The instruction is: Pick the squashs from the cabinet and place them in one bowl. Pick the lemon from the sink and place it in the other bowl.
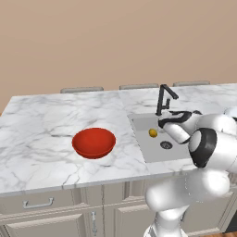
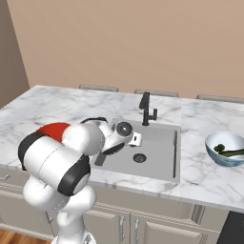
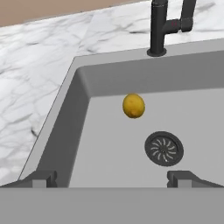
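Going for the lemon (image 3: 134, 106) now, it's in the sink (image 3: 109, 144) just behind the drain (image 3: 164, 148). Claw (image 3: 112, 178) spread wide, nothing in it. Gotta centre over it b4 dropping, it'll roll.

Lemon (image 3: 133, 106) resting on floor of grey sink (image 3: 105, 144), near back wall, apart from round drain (image 3: 164, 148) (slotted, dark), which sits just below and right of it. Black faucet (image 3: 162, 27) mounted on rim behind basin. White marble counter (image 3: 35, 83) surrounding sink at left and rear. Gripper (image 3: 112, 178) held above near edge, fingertips (image 3: 43, 178) spread wide, gripping nothing.
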